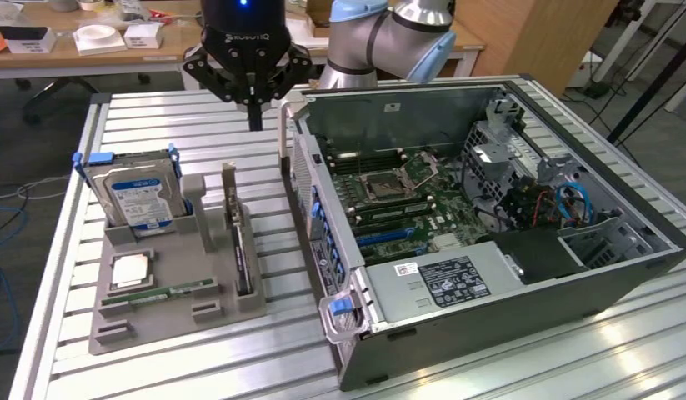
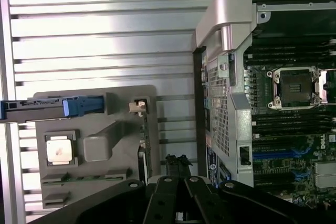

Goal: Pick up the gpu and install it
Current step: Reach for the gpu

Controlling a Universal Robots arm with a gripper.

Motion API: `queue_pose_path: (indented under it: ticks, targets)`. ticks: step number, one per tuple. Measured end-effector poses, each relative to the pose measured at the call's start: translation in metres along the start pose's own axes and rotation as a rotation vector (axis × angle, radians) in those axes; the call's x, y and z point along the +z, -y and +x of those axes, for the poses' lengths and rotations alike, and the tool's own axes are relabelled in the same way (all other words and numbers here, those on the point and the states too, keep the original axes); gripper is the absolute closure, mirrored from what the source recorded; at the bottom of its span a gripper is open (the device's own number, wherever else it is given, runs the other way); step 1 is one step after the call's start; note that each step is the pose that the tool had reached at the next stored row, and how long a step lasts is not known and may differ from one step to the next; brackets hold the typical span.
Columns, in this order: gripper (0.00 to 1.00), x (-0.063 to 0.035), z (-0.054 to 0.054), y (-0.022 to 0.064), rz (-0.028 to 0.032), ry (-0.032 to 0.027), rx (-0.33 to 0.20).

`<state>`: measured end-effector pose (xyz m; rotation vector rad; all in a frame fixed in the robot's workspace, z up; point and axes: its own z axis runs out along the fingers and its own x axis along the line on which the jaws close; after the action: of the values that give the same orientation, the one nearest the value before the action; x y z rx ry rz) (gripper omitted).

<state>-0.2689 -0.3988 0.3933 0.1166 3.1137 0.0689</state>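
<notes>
Hand (image 1: pixel 253 115) pinched shut, empty, above the desk (image 1: pixel 153 112). The gpu (image 1: pixel 242 246) stands on edge in the grey holder (image 1: pixel 153 323), on the exterior view's left of the case (image 1: pixel 488 329). It looks light, stiff and fragile, so grip its top edge.

Table (image 1: pixel 165 112): ribbed bright metal. Tray (image 1: pixel 153 321): matt grey plastic. Hand (image 1: pixel 255 123): matt black.

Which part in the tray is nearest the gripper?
The gpu: thin dark card on edge, beside the case; hard drive, CPU and memory stick sit farther off.
</notes>
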Motion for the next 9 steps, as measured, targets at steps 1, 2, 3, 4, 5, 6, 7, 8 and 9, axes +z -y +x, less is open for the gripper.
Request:
queue_pose_path:
  ticks: [1, 2, 3, 4, 5, 6, 7, 8, 9]
  targets:
    - [0.89, 0.0000, 0.0004, 0.0001, 0.0000, 0.0000, 0.000]
    - [0.89, 0.0000, 0.0008, 0.0001, 0.0000, 0.0000, 0.000]
    - [0.89, -0.0001, 0.0013, 0.0001, 0.0000, 0.0000, 0.000]
    - [0.89, 0.0000, 0.0018, 0.0001, 0.0000, 0.0000, 0.000]
    - [0.89, -0.0001, 0.0023, 0.0002, 0.0000, 0.0000, 0.000]
    - [0.89, -0.0001, 0.0028, 0.0002, 0.0000, -0.0001, 0.000]
    - [0.89, -0.0001, 0.0035, 0.0003, 0.0000, 0.0000, 0.000]
    - [0.89, -0.0001, 0.0044, 0.0003, 0.0000, 0.0000, 0.000]
    - [0.89, -0.0002, 0.0052, 0.0004, 0.0000, 0.0000, 0.000]
